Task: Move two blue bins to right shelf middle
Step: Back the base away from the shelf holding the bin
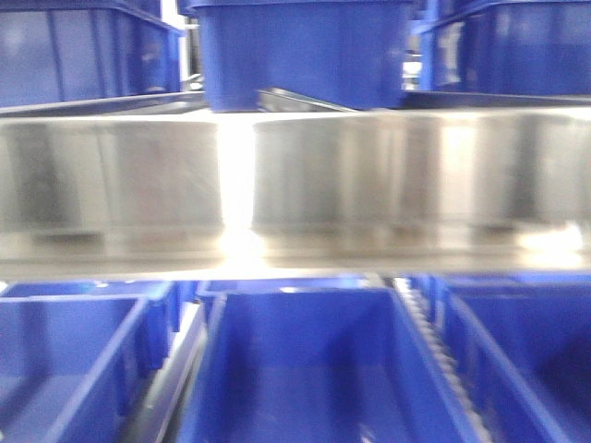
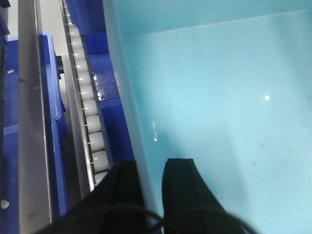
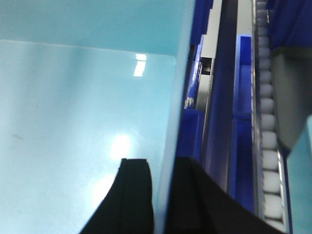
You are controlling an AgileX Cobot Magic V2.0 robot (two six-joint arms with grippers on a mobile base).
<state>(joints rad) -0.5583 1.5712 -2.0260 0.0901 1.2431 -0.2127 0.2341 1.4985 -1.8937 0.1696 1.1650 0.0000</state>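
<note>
In the left wrist view a pale light-blue bin [image 2: 219,107] fills the right side. My left gripper [image 2: 152,168] is shut on its left wall, with one black finger [image 2: 127,187] outside and the other inside. The right wrist view shows a pale blue bin [image 3: 78,107] filling the left side. My right gripper [image 3: 163,165] is shut on its right wall, one finger [image 3: 136,187] inside and one outside. I cannot tell whether both views show the same bin. Neither the grippers nor any pale bin appear in the front view.
A steel shelf beam [image 1: 295,175] crosses the front view close ahead. Dark blue bins stand above it [image 1: 300,46] and below it [image 1: 305,369]. White roller tracks [image 2: 90,117] [image 3: 268,146] and dark blue bins [image 2: 51,97] run along the outside of both held walls.
</note>
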